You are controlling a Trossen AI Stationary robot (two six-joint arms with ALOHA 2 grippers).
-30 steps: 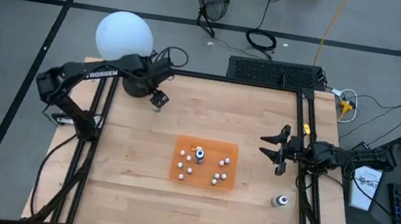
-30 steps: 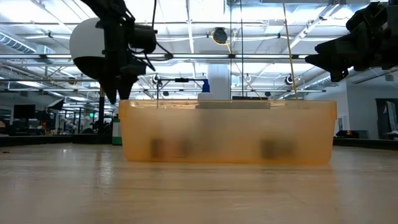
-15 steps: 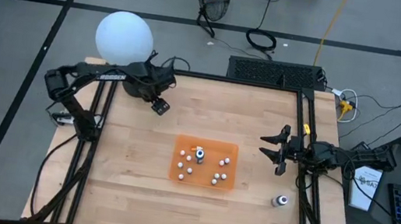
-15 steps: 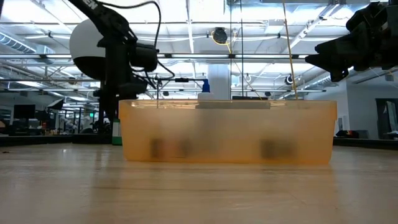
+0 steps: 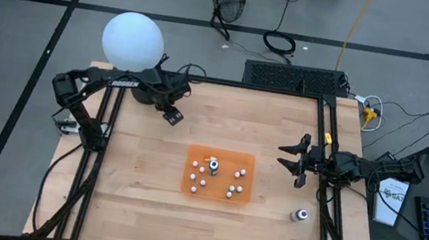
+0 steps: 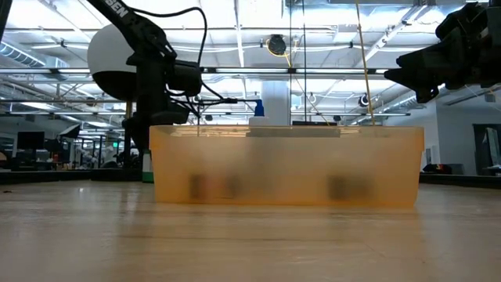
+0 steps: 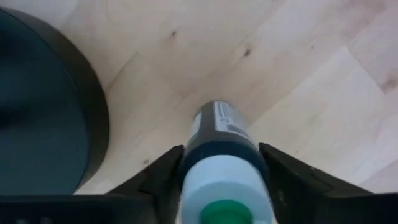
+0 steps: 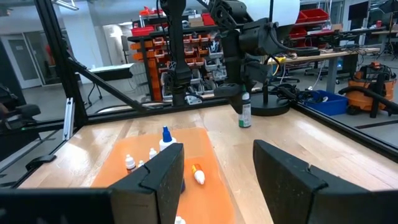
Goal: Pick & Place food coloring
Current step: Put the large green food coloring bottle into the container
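- High view: the table (image 5: 139,177) was a bare wood top inside a black frame, with the left arm reaching in from the far left corner and the right arm parked at the right edge.
- The white globe (image 5: 132,39) stood on its black base (image 7: 43,112) at the far left corner, just beside the left arm's wrist.
- The orange tray (image 5: 188,185) lay flat near the table's middle, between the two arms and apart from both.
- The left gripper (image 5: 171,115) hung above the wood between globe and tray, its fingers (image 7: 158,177) pinching a bottle (image 7: 222,155) with a dark body, white cap and green tip; the right wrist view showed that bottle (image 8: 245,116) held upright, clear of the tray.
- The right gripper (image 5: 291,158) waited at the right edge, its jaws spread and holding nothing.
- Two grey bottles (image 5: 299,215) stood on the wood near the right front corner, one nearer the front edge than the other.
- Small white-capped bottles (image 5: 236,174) lay scattered in the tray, one with a blue body (image 5: 213,167) and one with an orange tip (image 8: 198,174).
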